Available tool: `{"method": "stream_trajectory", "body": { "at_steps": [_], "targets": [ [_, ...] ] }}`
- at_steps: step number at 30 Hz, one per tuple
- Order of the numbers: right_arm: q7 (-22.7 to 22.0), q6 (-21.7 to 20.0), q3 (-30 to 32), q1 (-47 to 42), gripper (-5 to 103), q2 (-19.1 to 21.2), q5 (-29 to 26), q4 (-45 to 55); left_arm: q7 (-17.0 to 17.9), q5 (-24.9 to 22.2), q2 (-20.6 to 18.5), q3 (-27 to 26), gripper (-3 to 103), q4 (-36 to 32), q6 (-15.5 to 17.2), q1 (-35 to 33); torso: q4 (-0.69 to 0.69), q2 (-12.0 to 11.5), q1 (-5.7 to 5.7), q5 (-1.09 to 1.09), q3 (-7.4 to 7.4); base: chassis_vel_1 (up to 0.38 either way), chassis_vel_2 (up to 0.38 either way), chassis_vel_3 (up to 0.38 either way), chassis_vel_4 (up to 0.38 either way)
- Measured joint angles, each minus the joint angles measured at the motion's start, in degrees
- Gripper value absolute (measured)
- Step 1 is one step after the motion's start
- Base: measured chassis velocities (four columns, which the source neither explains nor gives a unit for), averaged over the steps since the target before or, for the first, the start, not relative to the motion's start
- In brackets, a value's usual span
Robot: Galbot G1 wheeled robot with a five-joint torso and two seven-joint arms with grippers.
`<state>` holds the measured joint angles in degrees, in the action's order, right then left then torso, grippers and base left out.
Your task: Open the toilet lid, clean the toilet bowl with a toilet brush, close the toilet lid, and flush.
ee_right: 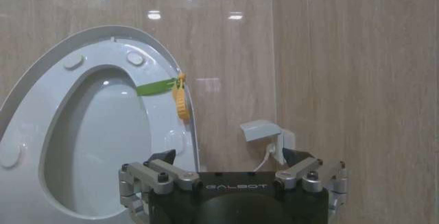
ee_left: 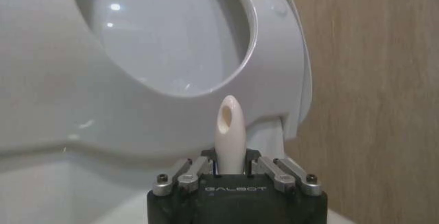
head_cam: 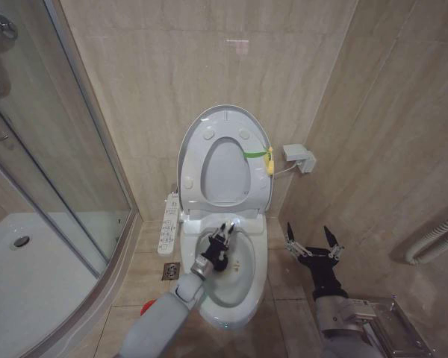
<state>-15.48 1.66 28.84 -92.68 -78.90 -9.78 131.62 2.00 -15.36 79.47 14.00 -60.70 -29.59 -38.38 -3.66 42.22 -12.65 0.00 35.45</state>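
Two grippers in frame. Our left gripper (head_cam: 222, 240) sits low centre in the head view, over the toilet bowl (head_cam: 248, 287), its fingers clamped on the toilet brush (ee_left: 229, 131); the left wrist view shows the white handle end standing up between the closed jaws. We cannot make out the bristle head. Our right gripper (head_cam: 313, 244) hangs lower right, beside the bowl and apart from it, fingers spread and holding nothing.

The toilet lid (head_cam: 260, 128) stands raised against the back wall, upper centre, with the ring seat (head_cam: 195, 173) lifted in front of it. A green strap with a yellow tag (head_cam: 269, 159) sits at the lid's right edge.

Handling judgement: the brush looks light and stiff, its smooth thin handle apt to twist in the jaws, so we favour a hold well down the stick with the tip protruding, as now. The lid appears light, glossy and slippery; best pushed or hooked at its upper rim, and lowered gently since plastic can slam.

Surroundings: beige tiled walls and floor, tight corner. A glass shower enclosure (head_cam: 52, 164) fills the left; a control panel (head_cam: 168, 224) sits left of the bowl, a floor drain (head_cam: 170, 271) below it; a wall socket (head_cam: 299, 156) at right.
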Motion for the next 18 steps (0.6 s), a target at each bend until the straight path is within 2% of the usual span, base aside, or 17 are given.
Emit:
{"method": "stream_trajectory", "body": {
  "at_steps": [8,11,18],
  "targets": [
    [-0.01,0.00,0.00,0.00,100,0.00,0.00,0.00,0.03,-1.45,0.46,3.22,25,-7.91,1.02,-1.37,-0.01,0.00,0.00,0.01,0.00,0.000,0.000,0.000,0.000],
    [-0.01,0.00,0.00,0.00,100,0.00,0.00,0.00,-0.44,-1.52,0.64,4.09,25,-8.01,0.93,-1.63,-0.01,0.00,0.00,0.00,0.00,0.000,0.000,0.000,0.000],
    [-0.01,0.00,0.00,0.00,100,0.00,0.00,0.00,-1.09,-1.14,0.90,5.33,25,3.08,-2.66,0.68,0.00,0.00,0.00,0.00,0.00,0.000,0.000,0.000,0.000]
  ]
}}
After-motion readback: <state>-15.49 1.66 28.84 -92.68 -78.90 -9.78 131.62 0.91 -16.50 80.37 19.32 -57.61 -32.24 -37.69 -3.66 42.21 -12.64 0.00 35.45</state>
